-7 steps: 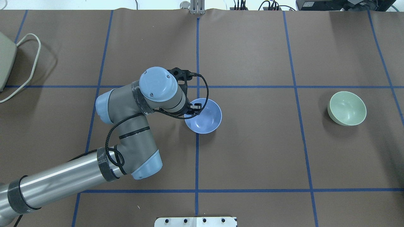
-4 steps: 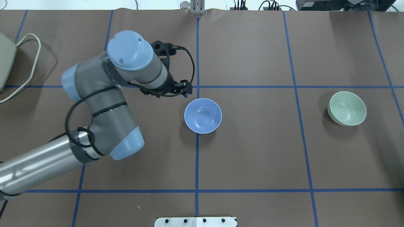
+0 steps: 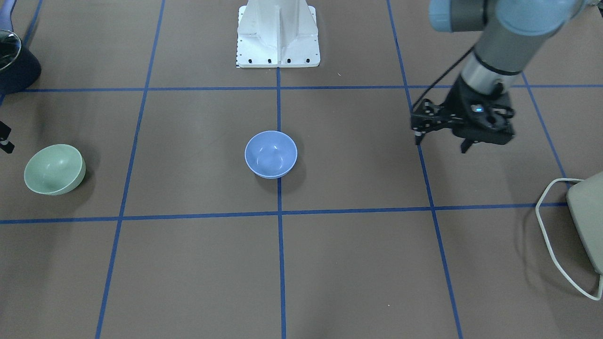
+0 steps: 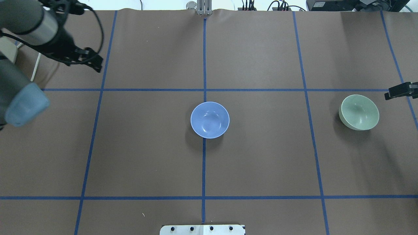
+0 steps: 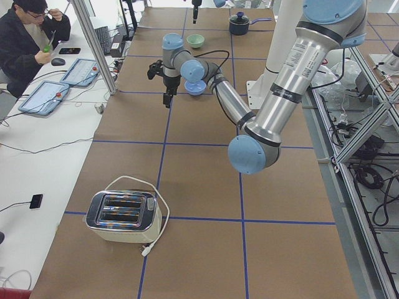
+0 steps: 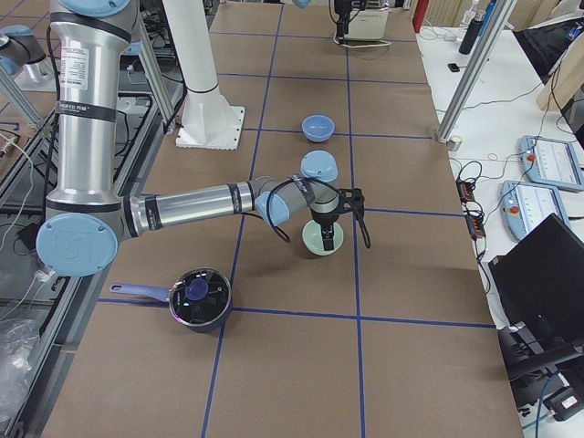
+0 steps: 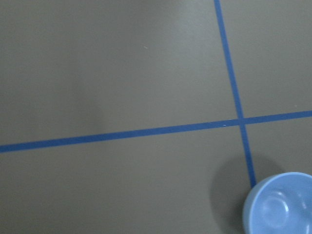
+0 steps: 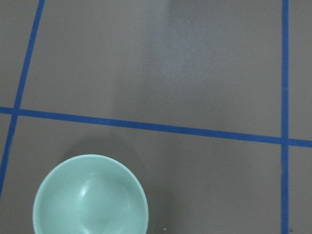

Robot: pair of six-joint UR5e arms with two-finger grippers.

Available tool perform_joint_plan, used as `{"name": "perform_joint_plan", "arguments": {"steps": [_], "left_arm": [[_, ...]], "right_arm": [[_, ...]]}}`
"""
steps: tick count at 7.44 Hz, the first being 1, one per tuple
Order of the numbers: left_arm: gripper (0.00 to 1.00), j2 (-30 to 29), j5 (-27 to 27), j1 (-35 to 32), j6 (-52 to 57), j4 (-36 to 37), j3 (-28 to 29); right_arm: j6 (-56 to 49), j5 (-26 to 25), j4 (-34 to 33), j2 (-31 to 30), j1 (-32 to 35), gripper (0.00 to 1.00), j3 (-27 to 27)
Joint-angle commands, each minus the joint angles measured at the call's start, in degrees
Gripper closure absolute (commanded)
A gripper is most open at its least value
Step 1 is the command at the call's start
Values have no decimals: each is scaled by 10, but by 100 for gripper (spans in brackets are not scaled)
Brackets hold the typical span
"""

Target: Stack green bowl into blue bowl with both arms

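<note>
Lower right tool, spread open, squarely over one rim of green bowl at right of worktop, well apart from centred blue bowl, leaving left tool, spread and empty, at far left.

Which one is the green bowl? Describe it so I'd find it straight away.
Start with the brown table, marked into squares by blue tape. A blue bowl sits on the middle tape line; well off to its right in the overhead view, inside a square, sits the green bowl. Same shape as the blue one, but pale mint green.
</note>
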Motion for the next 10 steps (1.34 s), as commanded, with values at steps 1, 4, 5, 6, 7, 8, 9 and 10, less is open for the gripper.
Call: {"name": "perform_joint_plan", "arguments": {"steps": [1,4,5,6,7,8,9,10], "left_arm": [[2,117,-27,-139,229,6,11],[2,190,-146,-296,326,-3,149],[2,212,-151,-324,358,-14,155],[2,229,-158,-354,393,-17,162],[2,249,-162,-370,400,-18,155],[2,250,-161,-370,400,-17,153],[2,249,-162,-370,399,-17,153],[2,249,-162,-370,399,-17,152]], "right_arm": [[23,-7,0,-4,-19,1,2],[9,-24,1,-2,-41,0,-7],[-5,-29,2,5,-42,1,-29],[-5,-29,2,21,-46,3,-44],[-11,-29,2,42,-50,8,-68],[-11,-31,3,54,-58,18,-86],[-11,-31,3,54,-60,30,-92],[-11,-30,3,54,-62,37,-101]]}}
